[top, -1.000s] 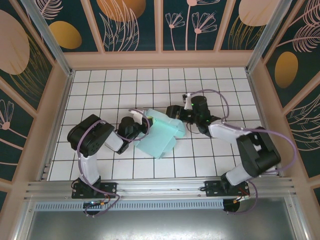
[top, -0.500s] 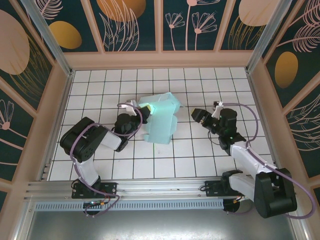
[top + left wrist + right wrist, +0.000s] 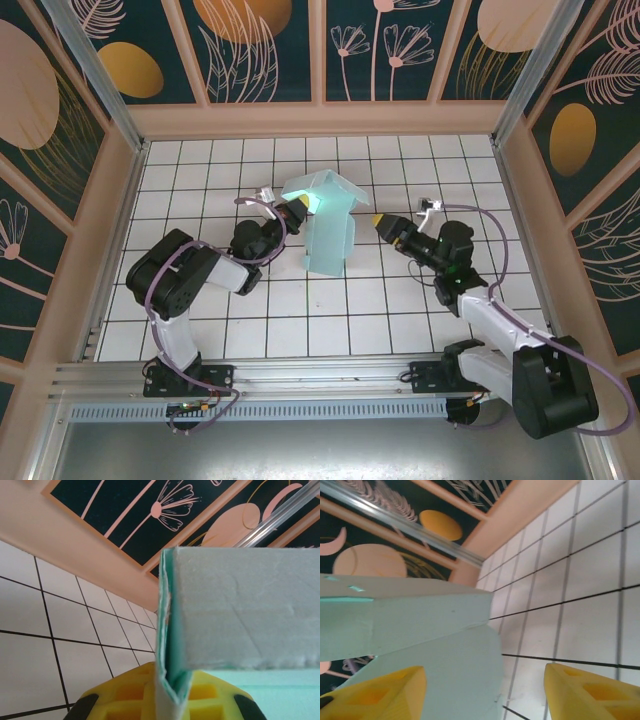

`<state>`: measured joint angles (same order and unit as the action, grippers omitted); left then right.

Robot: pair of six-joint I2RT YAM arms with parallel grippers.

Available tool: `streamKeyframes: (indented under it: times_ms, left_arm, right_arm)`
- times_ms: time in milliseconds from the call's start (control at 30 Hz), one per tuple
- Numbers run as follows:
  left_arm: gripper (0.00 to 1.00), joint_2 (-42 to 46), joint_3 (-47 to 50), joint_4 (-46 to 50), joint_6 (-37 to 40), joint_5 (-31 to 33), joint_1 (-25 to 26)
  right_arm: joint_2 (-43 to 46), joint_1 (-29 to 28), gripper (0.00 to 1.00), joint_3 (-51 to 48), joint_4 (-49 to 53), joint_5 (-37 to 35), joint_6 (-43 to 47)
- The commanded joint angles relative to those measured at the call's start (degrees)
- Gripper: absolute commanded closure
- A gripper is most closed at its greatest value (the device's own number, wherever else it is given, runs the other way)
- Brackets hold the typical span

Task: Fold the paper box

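The paper box (image 3: 327, 228) is a pale mint card with folded flaps, tilted up off the tiled floor at the middle of the top view. My left gripper (image 3: 296, 211) is shut on its left edge. In the left wrist view that doubled edge is pinched between the yellow fingers (image 3: 125, 692) of the left gripper (image 3: 172, 700), and a flap of the paper box (image 3: 245, 610) spreads to the right. My right gripper (image 3: 385, 226) stands open just right of the card. In its wrist view the paper box (image 3: 420, 625) reaches partway between the spread fingertips of the right gripper (image 3: 485, 695), untouched.
The white tiled floor (image 3: 250, 320) lies all round the card. Peach walls with dark floral panels (image 3: 320, 115) close the back and both sides. A metal rail (image 3: 320, 375) carrying both arm bases runs along the near edge.
The left gripper has swung the card up and toward the back, so it stands steeper. The right arm drew away to the right, then came back toward the card with its jaws narrower.
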<state>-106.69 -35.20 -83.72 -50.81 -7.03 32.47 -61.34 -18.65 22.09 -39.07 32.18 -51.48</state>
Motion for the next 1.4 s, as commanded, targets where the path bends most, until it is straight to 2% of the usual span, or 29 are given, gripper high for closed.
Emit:
streamKeyframes:
  times_ms: [0, 133, 367, 567, 767, 1000, 1200, 1267, 1300, 1367]
  left_arm:
    - [1.00, -0.30, -1.27, -3.58, -0.49, -1.63, -0.14]
    - [1.00, -0.26, -1.54, -3.00, 0.57, -2.40, -0.13]
    - [1.00, -0.78, -0.58, -4.44, 0.89, -2.25, -0.14]
    - [1.00, -0.95, -0.44, -4.17, 1.53, -2.64, -0.17]
    - [1.00, -1.15, -0.35, -3.58, 2.88, -2.82, -0.21]
    - [1.00, -0.23, 1.07, -0.99, 6.48, -1.51, -0.19]
    - [1.00, 0.36, 1.89, -0.22, 7.53, -0.16, -0.12]
    - [1.00, 0.24, 1.67, -0.03, 7.88, -0.08, -0.17]
    - [1.00, 0.14, 1.71, 0.10, 7.94, 0.04, -0.13]
    - [1.00, 0.08, 1.79, 0.31, 8.26, 0.37, -0.21]
  right_arm:
    - [-2.14, -2.83, 0.39, 1.71, -9.27, 1.04, -4.30]
    - [-5.25, -5.96, 0.40, 4.51, -12.15, 1.91, -3.88]
    - [-8.14, -6.57, 0.40, 3.51, -24.66, 1.33, -9.05]
    - [-7.57, -6.58, 0.41, 4.79, -18.10, 0.40, -5.47]
    - [-9.48, -7.19, 0.64, 6.42, -16.93, 1.18, -6.05]
    - [-9.77, -8.16, 0.84, 9.42, -6.47, 0.10, -1.00]
    - [-9.37, -8.26, 1.00, 9.03, -5.35, -0.80, -0.11]
    - [-9.41, -8.32, 1.00, 9.20, -4.88, -0.80, 0.23]
    - [-9.41, -8.39, 0.96, 9.20, -4.92, -0.89, 0.29]
    - [-9.28, -8.50, 0.79, 9.29, -4.88, -0.89, 0.29]
